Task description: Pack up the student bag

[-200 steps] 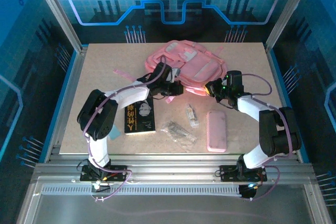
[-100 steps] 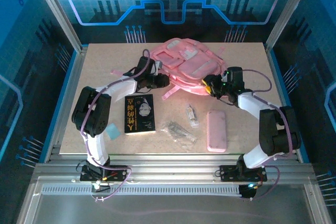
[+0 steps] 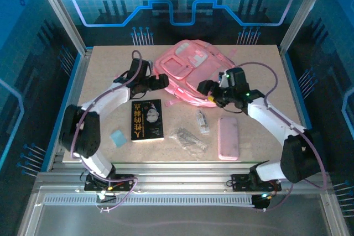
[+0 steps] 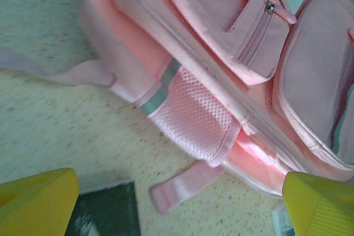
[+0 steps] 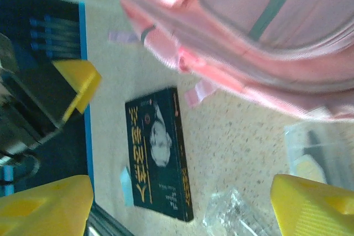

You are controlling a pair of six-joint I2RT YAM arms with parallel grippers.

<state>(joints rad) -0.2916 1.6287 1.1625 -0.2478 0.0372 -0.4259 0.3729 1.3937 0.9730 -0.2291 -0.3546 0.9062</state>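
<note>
Your left gripper, centre-left of the overhead frame, jaws spread wide; your right gripper, right of centre, likewise parted; both arms angled inward.

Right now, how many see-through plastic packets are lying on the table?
2. A small clear packet lies just left of the pink pencil case; a larger crinkled clear bag lies between it and the dark book, nearer the front. More could hide under the student bag.

Left claw and right claw have opened at the student bag; both shifted leftward.
</note>
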